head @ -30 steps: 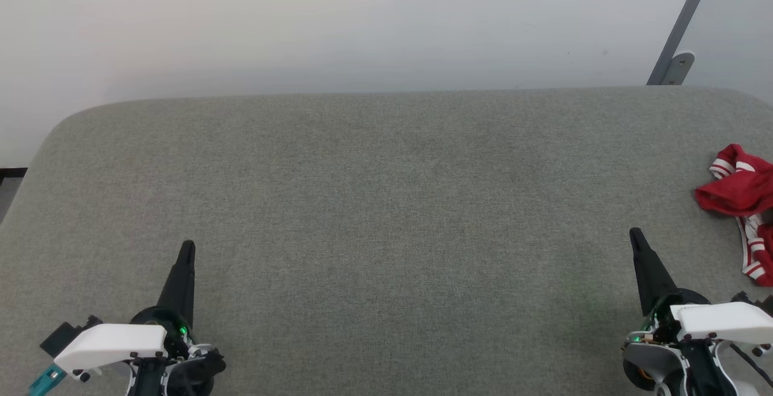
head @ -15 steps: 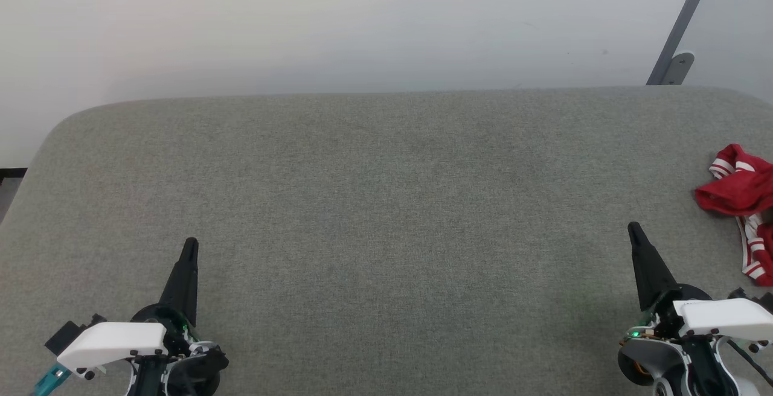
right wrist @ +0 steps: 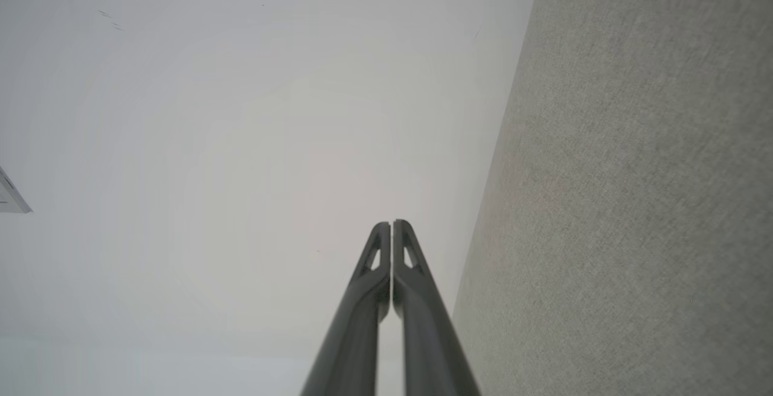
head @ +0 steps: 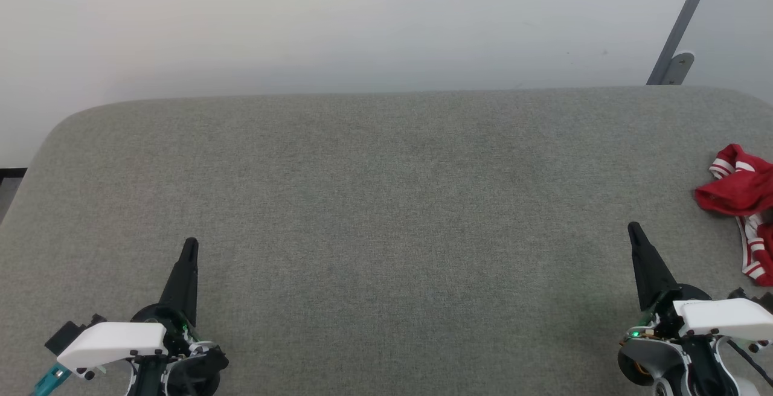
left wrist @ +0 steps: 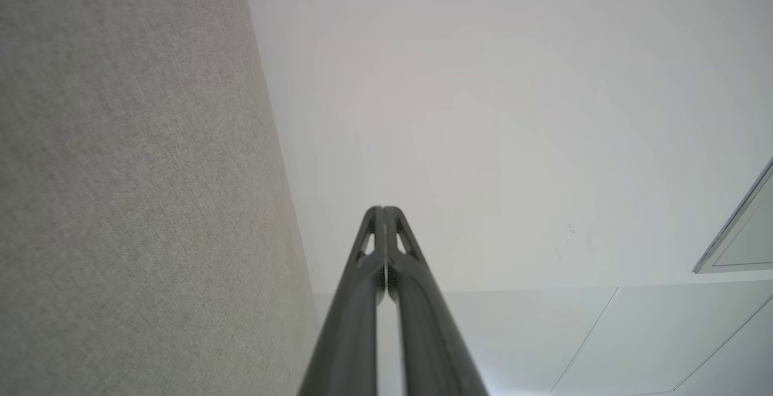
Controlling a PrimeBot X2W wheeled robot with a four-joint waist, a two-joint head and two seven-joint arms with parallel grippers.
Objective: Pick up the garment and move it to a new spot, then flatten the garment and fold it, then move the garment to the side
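The garment (head: 740, 191) lies crumpled at the far right edge of the grey table (head: 386, 203). It is red with white-and-red striped trim, and the frame edge cuts part of it off. My right gripper (head: 634, 228) hovers over the table's near right, left of and nearer than the garment, apart from it. Its fingers are pressed together with nothing between them, as the right wrist view shows (right wrist: 391, 224). My left gripper (head: 191, 245) sits at the near left, far from the garment. It is also shut and empty in the left wrist view (left wrist: 383, 210).
The table is covered in grey fabric, and its rounded back edge meets a pale wall (head: 362, 22). A grey metal bracket (head: 679, 40) leans on the wall at the back right. A broad stretch of tabletop lies between the two grippers.
Both grippers have crept slightly forward over the table, the right one a little more. The garment has not moved.
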